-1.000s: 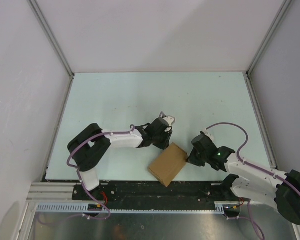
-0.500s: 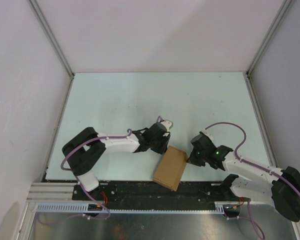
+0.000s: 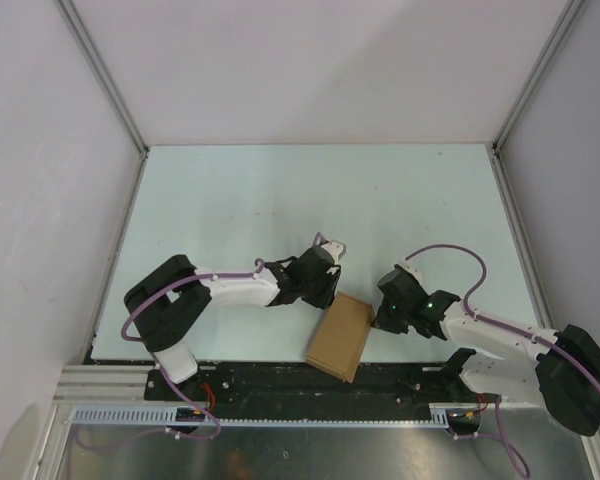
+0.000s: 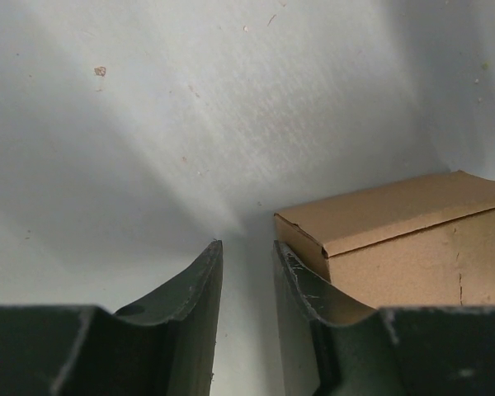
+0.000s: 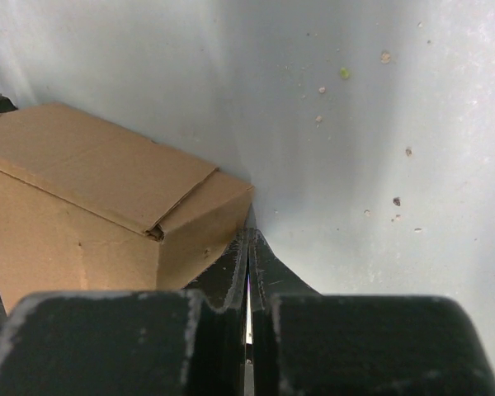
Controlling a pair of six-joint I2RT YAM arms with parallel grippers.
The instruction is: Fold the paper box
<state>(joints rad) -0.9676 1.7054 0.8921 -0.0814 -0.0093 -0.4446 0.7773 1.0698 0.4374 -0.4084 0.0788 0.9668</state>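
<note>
Now the left gripper [image 4: 245,246], fingers a narrow gap apart and empty, sits at the eleven o'clock corner of the box [image 3: 342,335]. The box lies at the six o'clock edge of the table [image 3: 280,200]. It looks light, thin and crushable, so flat walls seem the best hold. At its two o'clock corner the right gripper [image 5: 247,239] is pinched together, empty.
</note>
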